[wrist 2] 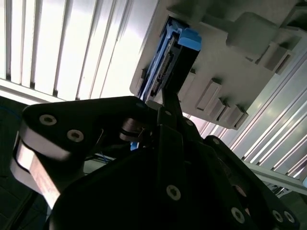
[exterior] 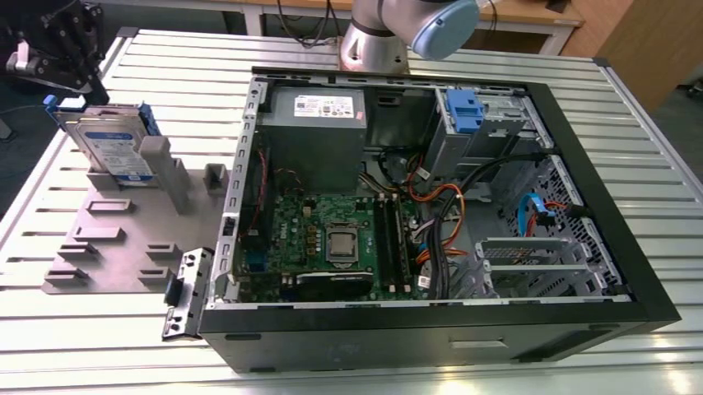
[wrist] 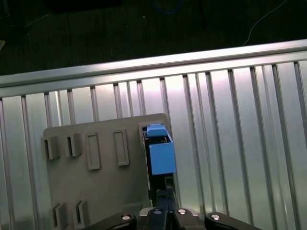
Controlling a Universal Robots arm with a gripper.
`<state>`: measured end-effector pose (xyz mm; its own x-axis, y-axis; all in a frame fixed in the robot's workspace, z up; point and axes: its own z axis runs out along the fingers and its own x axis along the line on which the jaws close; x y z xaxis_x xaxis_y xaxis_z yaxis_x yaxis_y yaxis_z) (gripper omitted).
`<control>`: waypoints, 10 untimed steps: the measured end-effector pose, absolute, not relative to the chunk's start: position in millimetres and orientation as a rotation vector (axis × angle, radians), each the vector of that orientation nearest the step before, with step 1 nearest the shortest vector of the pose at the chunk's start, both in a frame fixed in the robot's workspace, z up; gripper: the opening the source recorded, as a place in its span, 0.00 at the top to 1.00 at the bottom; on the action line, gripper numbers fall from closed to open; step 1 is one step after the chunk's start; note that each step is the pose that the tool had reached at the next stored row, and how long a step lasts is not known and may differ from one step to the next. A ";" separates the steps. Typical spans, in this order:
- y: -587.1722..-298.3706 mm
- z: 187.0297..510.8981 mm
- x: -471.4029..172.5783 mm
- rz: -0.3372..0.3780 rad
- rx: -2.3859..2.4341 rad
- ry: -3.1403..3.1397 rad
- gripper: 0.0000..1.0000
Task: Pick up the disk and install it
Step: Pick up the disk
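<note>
here, slatted table (exterior: 77,329), dark floor (wrist: 144,38) — disk (exterior: 110,146) standing

Tabletop (exterior: 99,346): ribbed glossy metal. Disk (exterior: 110,146): silver metal, blue plastic rails. Holder (exterior: 115,239): matt grey plastic.

The exterior view looks steeply down on the computer case (exterior: 439,337) and grey holder (exterior: 110,247). Both wrist views face that holder from close by. All 3 share the disk (exterior: 110,148).
</note>
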<state>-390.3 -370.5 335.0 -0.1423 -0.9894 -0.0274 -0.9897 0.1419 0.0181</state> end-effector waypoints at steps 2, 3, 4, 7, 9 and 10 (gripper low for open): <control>-370.5 335.0 -391.8 0.050 -2.052 2.367 0.89; -370.6 335.0 -392.9 0.050 -2.052 2.367 0.89; -370.8 335.0 -394.3 0.049 -2.051 2.367 0.89; -372.4 334.9 -397.1 0.049 -2.052 2.366 0.89; -374.0 334.6 -397.2 0.049 -2.052 2.366 0.89; -374.5 334.2 -397.1 0.049 -2.052 2.366 0.89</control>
